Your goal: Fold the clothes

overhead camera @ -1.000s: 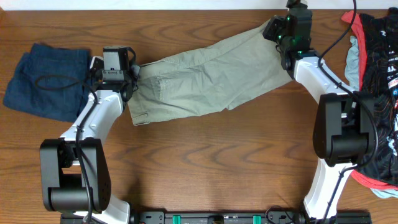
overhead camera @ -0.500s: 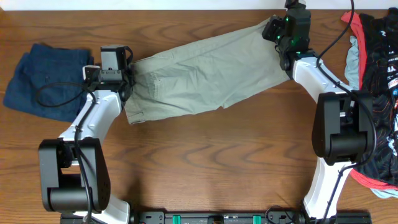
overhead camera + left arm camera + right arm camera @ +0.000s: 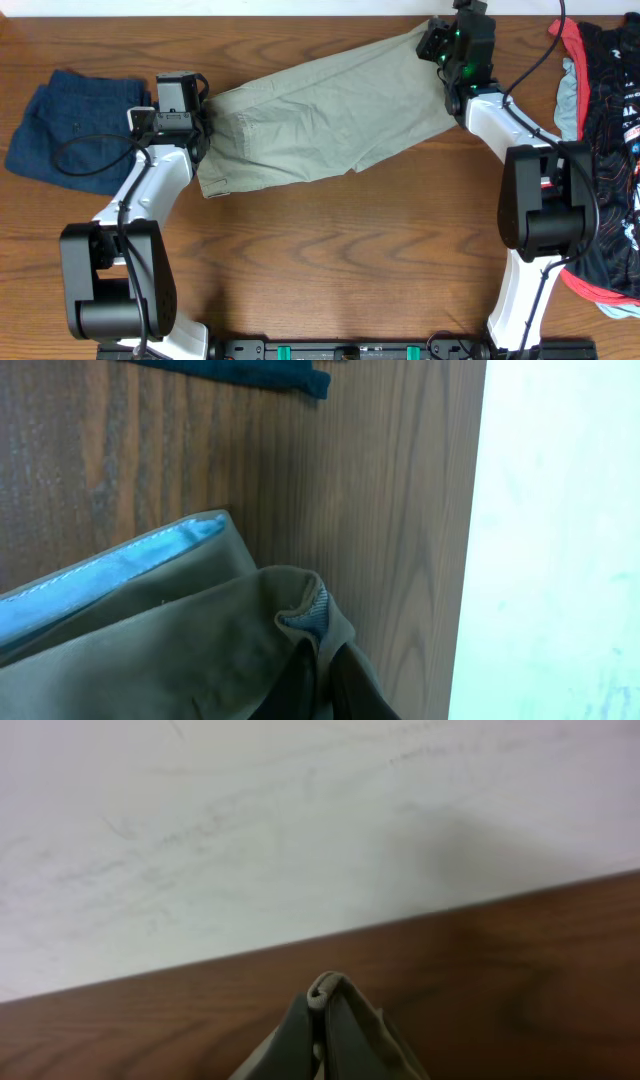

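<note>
The khaki-beige shorts [image 3: 320, 120] lie stretched across the table from left to back right. My left gripper [image 3: 207, 118] is shut on their waistband end; the left wrist view shows the pinched cloth [image 3: 300, 610] with its pale blue lining [image 3: 110, 575] between the fingers [image 3: 320, 680]. My right gripper [image 3: 432, 40] is shut on the far hem at the table's back edge; the right wrist view shows a fold of khaki [image 3: 322, 988] pinched between its fingers [image 3: 322, 1030]. A dark blue denim garment [image 3: 70, 125] lies folded at the far left.
A heap of red, black and pale-blue garments [image 3: 605, 130] lies at the right edge. The back edge of the table [image 3: 480, 910] runs right behind the right gripper, with a white surface beyond it. Bare wood fills the front middle [image 3: 340, 260].
Both grippers have carried the shorts toward the back of the table and slightly left. The cloth is pulled straighter between them.
</note>
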